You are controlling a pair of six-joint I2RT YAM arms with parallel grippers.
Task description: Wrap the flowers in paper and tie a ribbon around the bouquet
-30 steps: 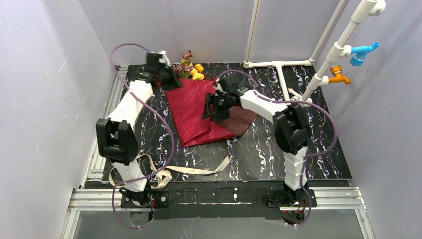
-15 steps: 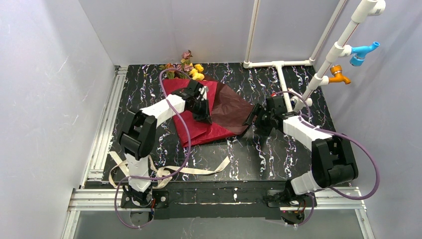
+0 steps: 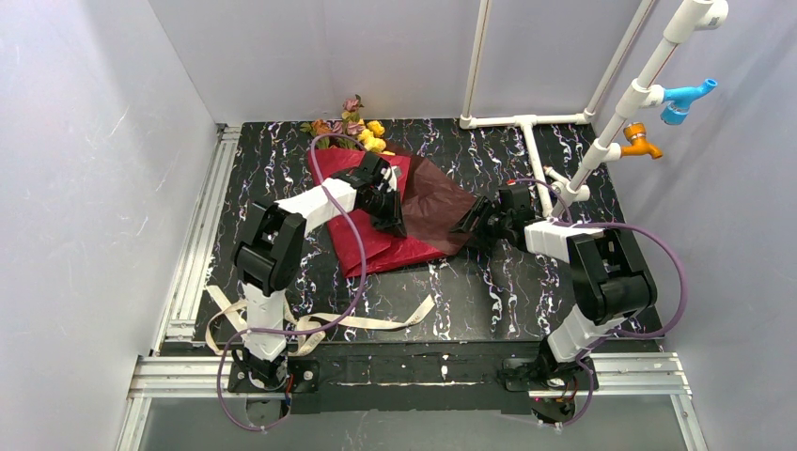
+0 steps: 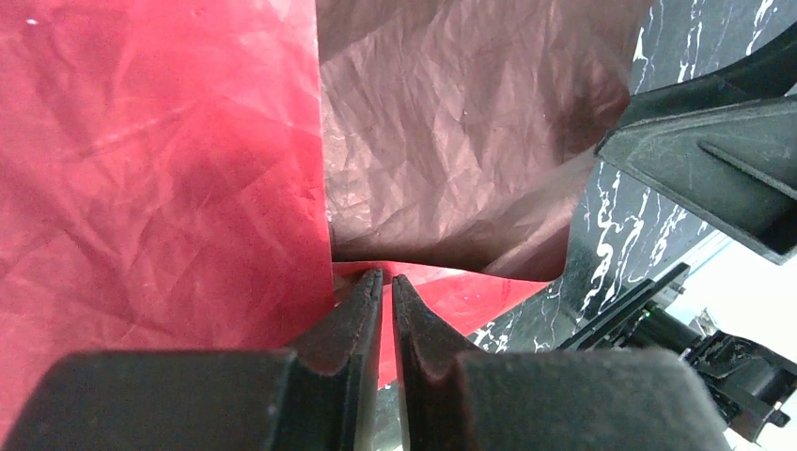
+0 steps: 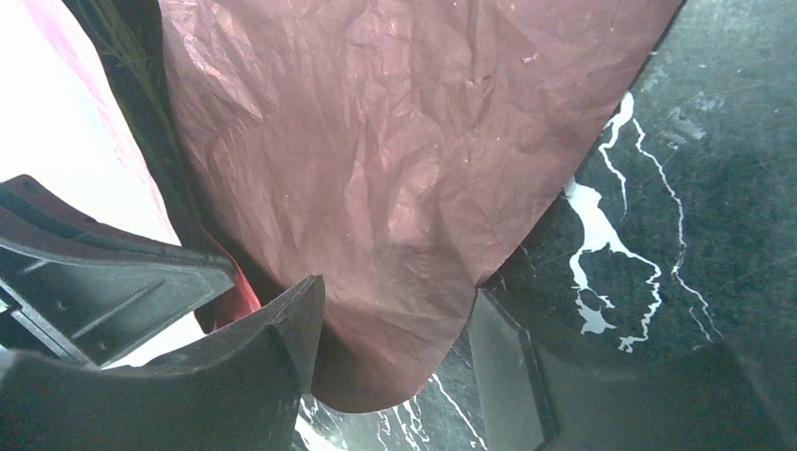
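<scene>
**Wrapping barely begun.** The paper [image 3: 423, 211] lies mid-counter [image 3: 526, 301] with one flap turned over, the flowers [image 3: 355, 127] sit unwrapped at its far corner, and the ribbon [image 3: 376, 323] is loose near the arm bases. The left end effector [image 4: 387, 277] is narrow at the fold, a pinch unconfirmed; the right end effector [image 5: 397, 301] is wide, straddling the flap's corner. Black marbled surface, pale walls, white pipes [image 3: 526, 122] at right.
</scene>
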